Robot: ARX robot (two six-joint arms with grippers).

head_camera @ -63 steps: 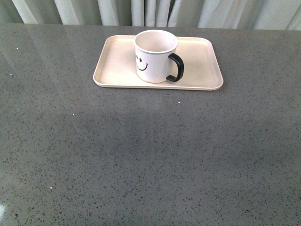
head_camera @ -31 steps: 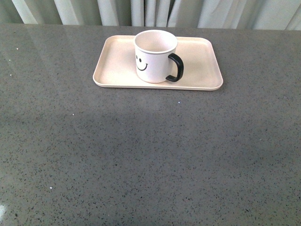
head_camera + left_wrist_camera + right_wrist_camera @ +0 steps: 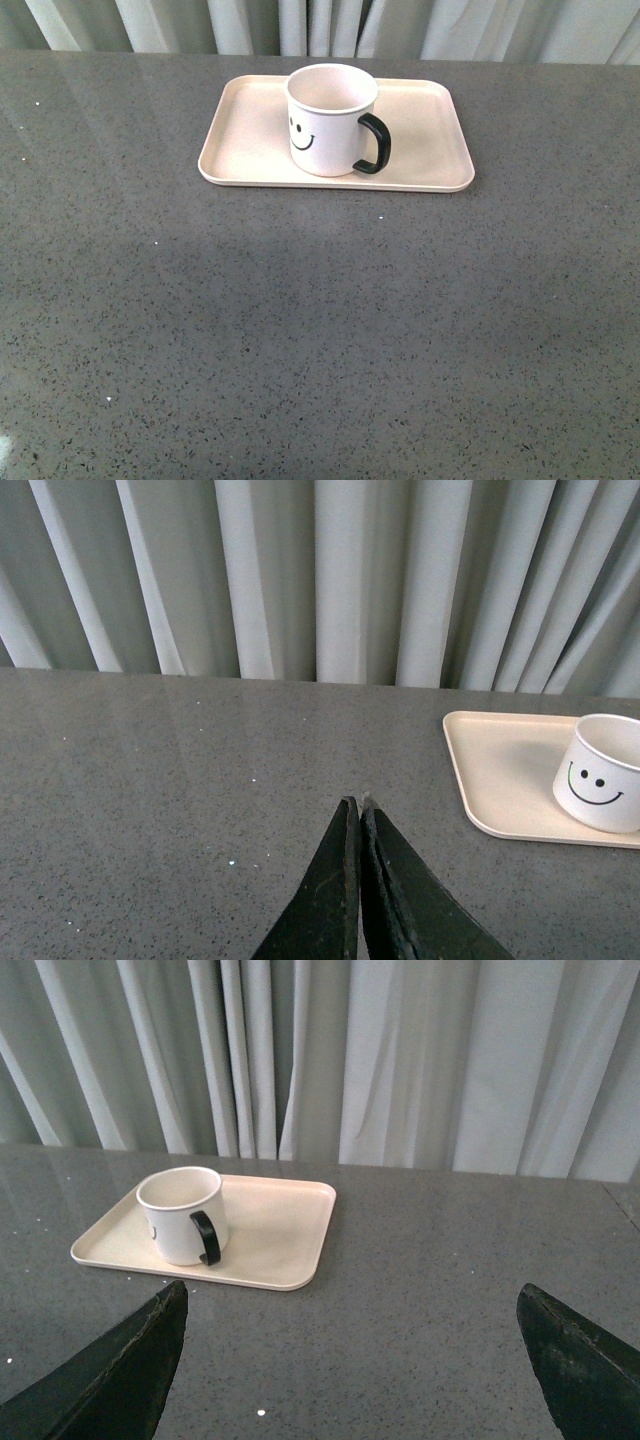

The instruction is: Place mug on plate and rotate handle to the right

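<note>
The white mug [image 3: 330, 120] with a black smiley face stands upright on the pale pink-beige plate [image 3: 430, 140] at the far middle of the table. Its black handle [image 3: 374, 144] points to the right in the front view. Neither arm shows in the front view. In the left wrist view my left gripper [image 3: 358, 802] is shut with nothing in it, well away from the plate [image 3: 500, 770] and mug [image 3: 602, 786]. In the right wrist view my right gripper [image 3: 350, 1305] is open and empty, back from the mug [image 3: 182, 1214], handle [image 3: 206, 1237] and plate [image 3: 285, 1230].
The grey speckled table [image 3: 320, 330] spreads wide in front of the plate. Pale curtains [image 3: 300, 25] hang behind its far edge.
</note>
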